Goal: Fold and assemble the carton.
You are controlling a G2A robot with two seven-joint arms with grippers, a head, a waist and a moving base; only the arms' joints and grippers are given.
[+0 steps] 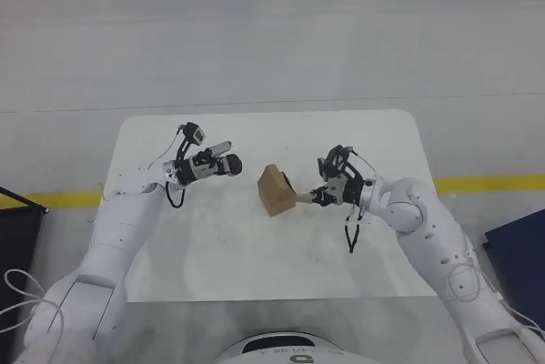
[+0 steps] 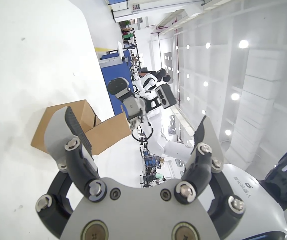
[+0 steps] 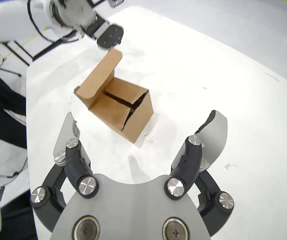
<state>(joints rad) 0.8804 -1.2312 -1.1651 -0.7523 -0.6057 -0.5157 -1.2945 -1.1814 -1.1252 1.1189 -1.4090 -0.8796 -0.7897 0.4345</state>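
Cardboard carton [image 1: 275, 189] on the worktop [image 1: 254, 264], one flap [image 3: 103, 73] upright. My left gripper [image 1: 230, 166] and right gripper [image 1: 310, 195] flank it, jaws wide, empty. I'd brace one wall, then fold that flap squarely.

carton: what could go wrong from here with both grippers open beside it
1. The carton stands free on the table, and the left gripper and right gripper are both open. A push on its raised flap might slide or tip it instead of folding the flap.
2. The folded inner flaps show dark gaps between them, so they might spring back up.
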